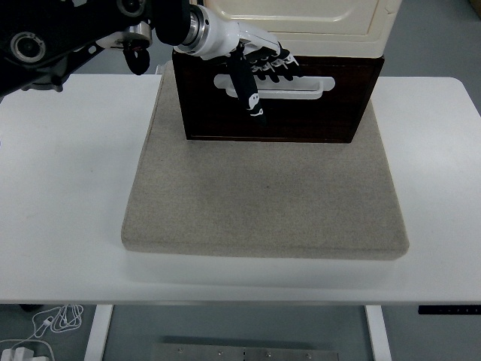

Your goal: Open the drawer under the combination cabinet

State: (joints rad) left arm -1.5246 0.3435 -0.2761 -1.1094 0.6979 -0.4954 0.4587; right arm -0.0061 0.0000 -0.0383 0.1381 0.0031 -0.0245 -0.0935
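One dark wooden drawer (301, 113) with one white slot handle (301, 85), one cream cabinet (301, 19), one grey felt mat (263, 195), left hand (259, 64) open at handle, grip cannot be told.

My left hand (259, 68) covers the left part of the drawer's white handle (301, 86), I cannot tell whether its fingers grip it, and the cream cabinet (301, 19) runs off the far edge.
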